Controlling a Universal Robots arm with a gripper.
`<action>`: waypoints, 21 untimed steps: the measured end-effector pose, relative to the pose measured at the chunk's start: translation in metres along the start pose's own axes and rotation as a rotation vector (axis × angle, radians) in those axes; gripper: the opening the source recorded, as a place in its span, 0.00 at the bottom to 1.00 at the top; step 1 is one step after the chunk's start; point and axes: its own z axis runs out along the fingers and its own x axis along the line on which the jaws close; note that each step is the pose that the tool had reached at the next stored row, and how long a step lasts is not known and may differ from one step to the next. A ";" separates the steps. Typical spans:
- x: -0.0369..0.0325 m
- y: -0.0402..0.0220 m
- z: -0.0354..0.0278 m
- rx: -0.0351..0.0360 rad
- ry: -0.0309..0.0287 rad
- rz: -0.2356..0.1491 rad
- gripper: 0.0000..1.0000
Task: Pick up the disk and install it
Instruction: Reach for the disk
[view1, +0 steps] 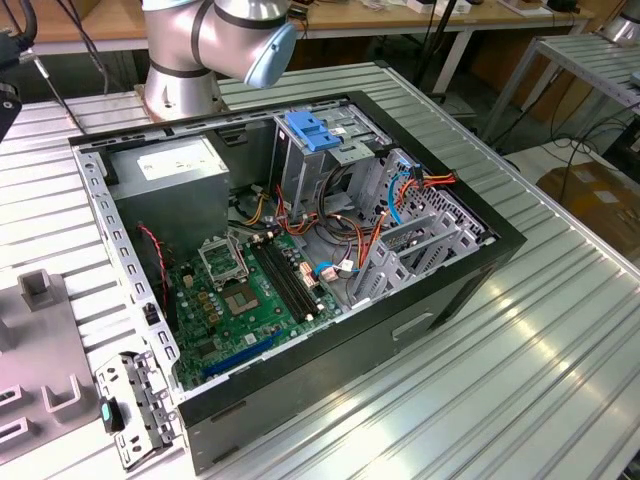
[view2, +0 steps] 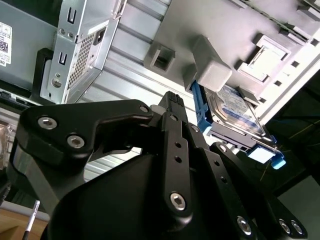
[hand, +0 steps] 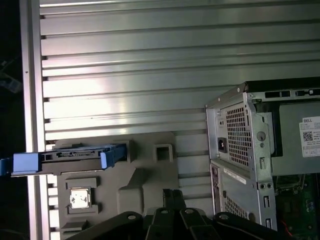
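Black two-finger claw (hand: 172, 194) closed, tips pressed together, nothing held. Flat rectangular metal disk (hand: 65, 160) with blue plastic carrier end stands on edge in slot of grey moulded fixture plate (hand: 145, 175), ahead of claw tips and off to one side, clear of them. Disk's white label (view2: 235, 107) faces claw. Silver perforated computer case (hand: 240, 150) on claw's opposite side, on ribbed aluminium table (hand: 150, 60).

Ribbed metal table (view1: 560, 350), open black computer case (view1: 330, 385) lying on it, grey fixture plate (view1: 40, 340) beside the case
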 end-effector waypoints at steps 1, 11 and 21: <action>0.0022 -0.0002 0.0001 0.0000 0.0000 0.000 0.11; 0.0184 -0.0001 0.0003 0.0000 0.0001 0.001 0.11; 0.0385 0.0098 0.0024 -0.0005 0.0004 0.002 0.11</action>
